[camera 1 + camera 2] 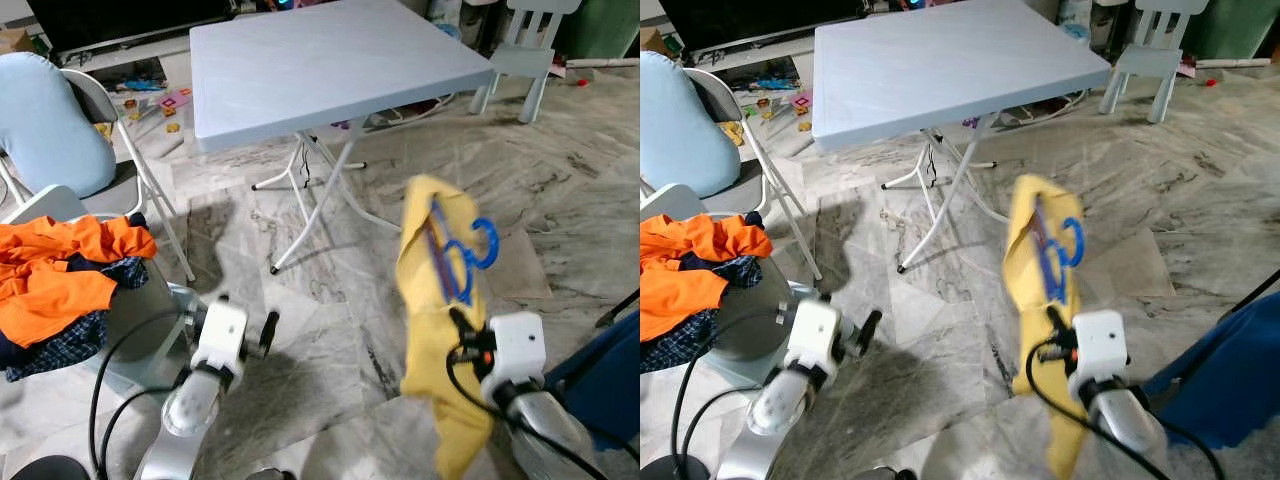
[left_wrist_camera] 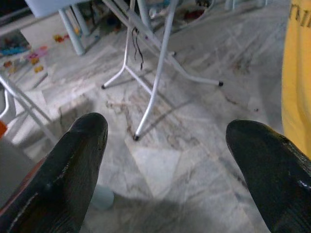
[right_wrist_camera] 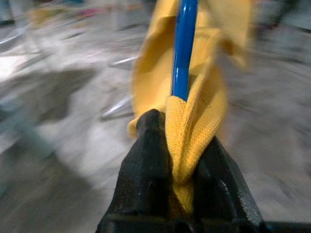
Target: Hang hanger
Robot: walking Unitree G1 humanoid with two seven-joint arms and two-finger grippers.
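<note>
Blue plastic hanger [image 1: 470, 255] with a yellow knitted garment [image 1: 432, 330] draped over it is held up in the air by the right gripper [image 3: 181, 145], above the grey marble-patterned floor [image 1: 330, 330] and in front of the pale grey folding table with white metal legs [image 1: 320, 60]. In the right wrist view the two black fingers [image 3: 146, 155] are pressed close together on a fold of the yellow cloth, with the blue hanger bar rising straight up out of that fold; the picture is blurred, so the ground behind is hard to read. The hanger's hook curls out to the right of the cloth in the left eye view, near the top of the bundle, and the garment hangs down past the white wrist block. The left gripper [image 2: 170, 160] is held low over the floor to the left, its fingers [image 2: 73, 165] spread wide apart with nothing between them; the table's legs and the edge of the yellow garment lie beyond them. At the left edge, a heap of orange and dark checked clothes [image 1: 60, 280] lies on a round grey surface beside a folding chair with a light blue cushion [image 1: 50, 125]. Small coloured toys [image 1: 165, 105] are scattered on the floor behind the table, and a white child-sized chair [image 1: 525, 55] stands at the far right.
</note>
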